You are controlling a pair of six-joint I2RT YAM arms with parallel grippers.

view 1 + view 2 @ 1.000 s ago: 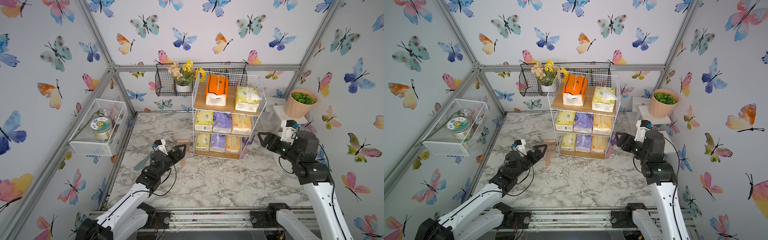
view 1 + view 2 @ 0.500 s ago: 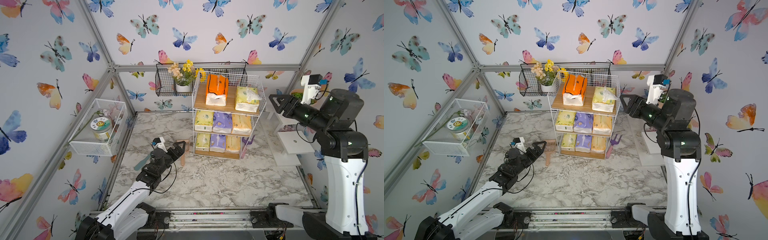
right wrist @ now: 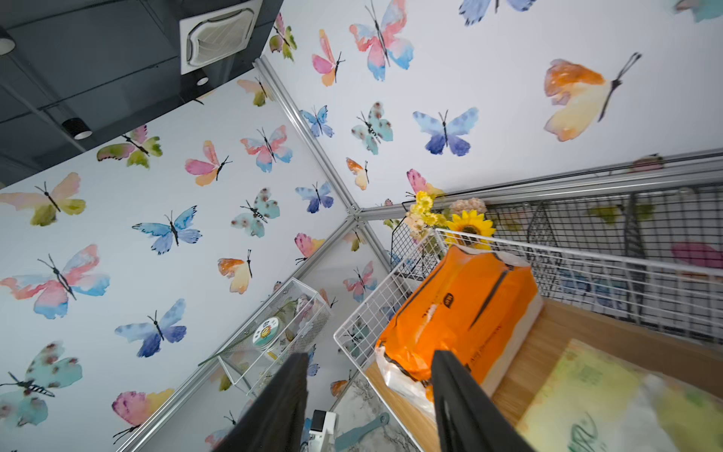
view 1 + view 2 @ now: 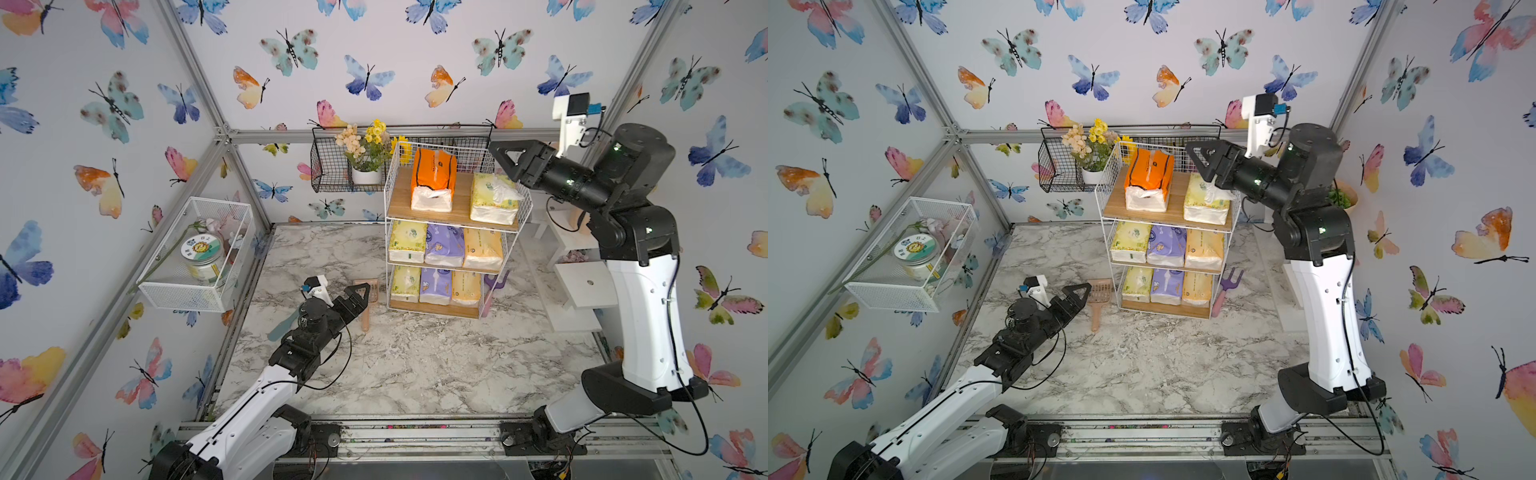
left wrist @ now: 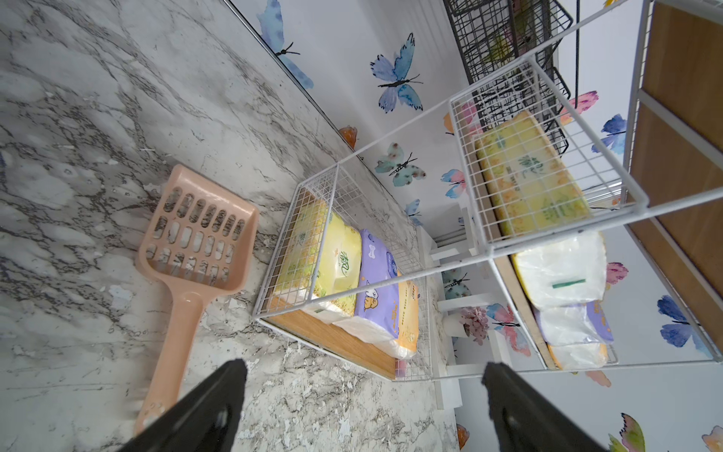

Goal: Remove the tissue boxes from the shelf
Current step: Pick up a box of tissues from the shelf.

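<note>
All eight tissue boxes (image 4: pixel 444 245) sit on the shelf (image 4: pixel 400 195): two on the top tier, three on each tier below. My right claw (image 4: pixel 509 158) hangs at the top tier's right end, just above the yellow-green pack (image 4: pixel 494 201), fingers parted with nothing between them. I judge I am reaching for a top pack. To do it well I should clear the wire rail (image 3: pixel 547 247), straddle the pack's narrow width and squeeze gently, since the wrap looks soft.

My left claw (image 5: pixel 365 364) is spread wide and empty, low over the table (image 4: pixel 415 365), facing the bottom tier.

Both top views show my height over the tier. Only the right wrist view shows the empty gap, with the orange pack (image 3: pixel 461 309) beyond it. The left wrist view shows the pink scoop (image 5: pixel 195 242) whole beside the shelf.
</note>
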